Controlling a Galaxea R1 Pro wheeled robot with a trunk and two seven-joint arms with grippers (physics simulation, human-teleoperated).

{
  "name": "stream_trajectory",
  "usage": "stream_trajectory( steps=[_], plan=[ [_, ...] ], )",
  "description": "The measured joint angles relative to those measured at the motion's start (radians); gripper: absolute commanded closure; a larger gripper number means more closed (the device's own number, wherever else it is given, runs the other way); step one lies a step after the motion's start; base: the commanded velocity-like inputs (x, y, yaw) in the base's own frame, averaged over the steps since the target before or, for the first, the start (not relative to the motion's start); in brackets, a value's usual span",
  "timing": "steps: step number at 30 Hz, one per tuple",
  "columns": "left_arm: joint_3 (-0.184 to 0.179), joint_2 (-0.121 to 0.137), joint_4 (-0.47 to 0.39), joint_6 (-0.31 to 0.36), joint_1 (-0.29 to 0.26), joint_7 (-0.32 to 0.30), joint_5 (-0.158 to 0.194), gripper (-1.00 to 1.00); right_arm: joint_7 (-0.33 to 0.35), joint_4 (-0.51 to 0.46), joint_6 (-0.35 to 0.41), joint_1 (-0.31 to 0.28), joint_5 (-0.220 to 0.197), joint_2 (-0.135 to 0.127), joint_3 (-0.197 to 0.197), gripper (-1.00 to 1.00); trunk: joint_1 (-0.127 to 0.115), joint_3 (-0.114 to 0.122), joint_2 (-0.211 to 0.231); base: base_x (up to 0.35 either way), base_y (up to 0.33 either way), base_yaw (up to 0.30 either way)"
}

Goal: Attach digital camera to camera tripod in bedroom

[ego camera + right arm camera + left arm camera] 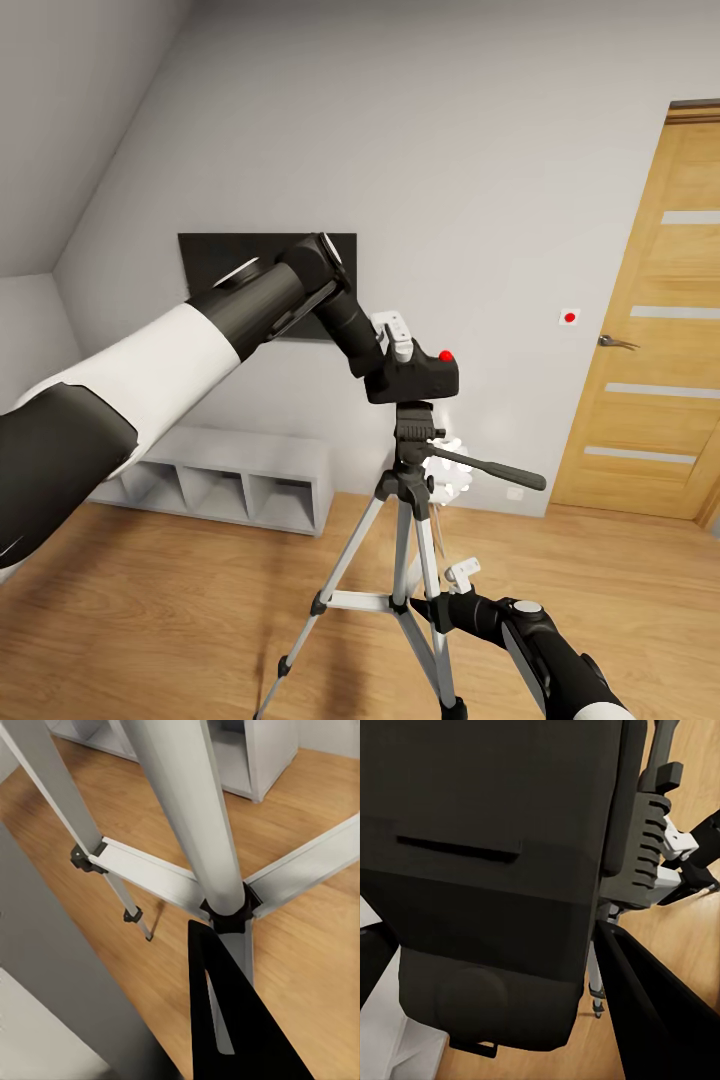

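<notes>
Head view: the left arm reaches forward and across, its left gripper (397, 345) clamped on the digital camera (420, 376), a black boxy body with a red dot on top. The camera sits directly on the black pan head (414, 425) of the camera tripod (400, 560), touching it; whether it is locked on cannot be told. The pan handle (490, 468) projects toward the wooden door (655, 330). The tripod's three silver-white legs spread over the light wood floor (150, 600), joined by centre braces. Behind stand a white wall, a black wall TV (215, 260) and a low white shelf unit (230, 480). The right gripper (450, 590) is low beside the tripod's centre column, at brace height; one black finger is visible, and whether its fingers are apart or together cannot be told.

Left wrist view: the digital camera (487, 885) lies against the ribbed pan head (649, 847).

Right wrist view: the centre column (191, 810) and braces (150, 874) of the tripod appear close, with one dark finger (225, 1020) just beside the brace hub
</notes>
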Motion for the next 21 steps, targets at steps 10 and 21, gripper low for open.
stream_trajectory(
  steps=[10, 21],
  plan=[
    [-0.002, -0.017, 0.004, 0.001, 0.000, 0.002, 0.000, 1.00, 0.001, 0.000, 0.000, 0.000, 0.000, 0.000, 0.000, 1.00, 0.000, 0.000, 0.000, 0.000, 0.000, 0.000],
    [-0.003, -0.042, 0.014, -0.001, 0.004, 0.005, 0.000, 1.00, 0.000, 0.000, 0.000, 0.000, 0.000, 0.000, 0.000, 1.00, 0.000, 0.000, 0.000, 0.000, 0.000, 0.000]
  ],
)
